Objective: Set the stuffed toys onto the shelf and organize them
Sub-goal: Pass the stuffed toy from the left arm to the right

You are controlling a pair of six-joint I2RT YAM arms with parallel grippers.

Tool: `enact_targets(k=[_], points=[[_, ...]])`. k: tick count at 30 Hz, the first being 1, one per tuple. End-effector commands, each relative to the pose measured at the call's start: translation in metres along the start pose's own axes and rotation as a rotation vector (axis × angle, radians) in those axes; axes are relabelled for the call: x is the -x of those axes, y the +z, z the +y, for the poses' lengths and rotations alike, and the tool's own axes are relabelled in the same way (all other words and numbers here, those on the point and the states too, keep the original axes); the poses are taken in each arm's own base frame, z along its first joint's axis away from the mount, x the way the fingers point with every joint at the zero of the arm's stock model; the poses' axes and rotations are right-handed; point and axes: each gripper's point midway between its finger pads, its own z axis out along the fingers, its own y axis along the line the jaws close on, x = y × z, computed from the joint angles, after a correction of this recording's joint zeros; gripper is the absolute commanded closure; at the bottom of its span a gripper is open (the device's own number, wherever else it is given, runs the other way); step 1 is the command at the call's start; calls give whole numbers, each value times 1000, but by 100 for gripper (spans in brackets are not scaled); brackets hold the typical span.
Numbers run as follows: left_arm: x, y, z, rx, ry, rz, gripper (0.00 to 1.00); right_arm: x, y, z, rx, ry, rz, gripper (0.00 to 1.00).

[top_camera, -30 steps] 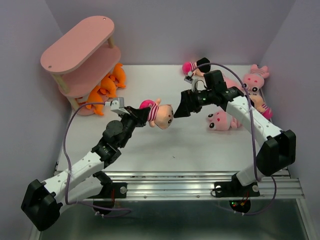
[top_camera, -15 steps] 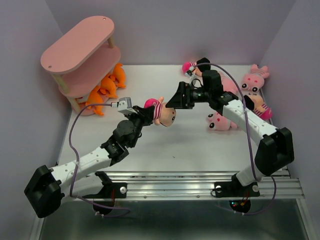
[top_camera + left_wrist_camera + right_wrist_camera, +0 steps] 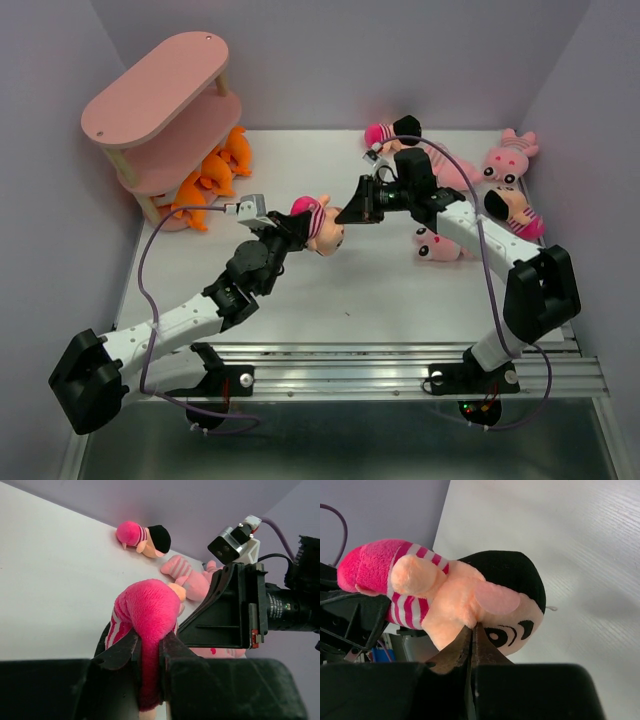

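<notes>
Left gripper (image 3: 149, 644) nips doll (image 3: 465, 592) by magenta end; right gripper (image 3: 471, 632) fully closed at its face (hold unclear).

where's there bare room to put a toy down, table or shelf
Bare: the top board of the shelf; the table strip at the back, between the orange toys and the back doll; its near middle, nearer than the held doll. Crowded: the right side around the pink animals, and the shelf's bottom level.
</notes>
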Motion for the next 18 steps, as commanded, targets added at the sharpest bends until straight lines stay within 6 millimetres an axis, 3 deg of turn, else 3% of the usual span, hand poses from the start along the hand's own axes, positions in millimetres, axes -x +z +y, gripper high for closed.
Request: enact_targets(k=[1,3,7,10,14,18], points=[[14,-5,-42,-189,-49,-25,100,6,5,18,72,-120,-1,99],[11,-9,-46,-224,-42,-9,99,0,-2,29,161,-201,48,99],[-4,-20,-50,-293,-26,50,37,4,-19,27,260,-360,76,99],[-9,-28,-54,-340,16,85,17,12,-27,15,227,-453,46,99],[-13,-35,-54,-364,65,120,4,15,-32,7,190,-551,25,99],[-7,-47,-60,-430,132,139,1,18,-42,5,204,-714,5,99]])
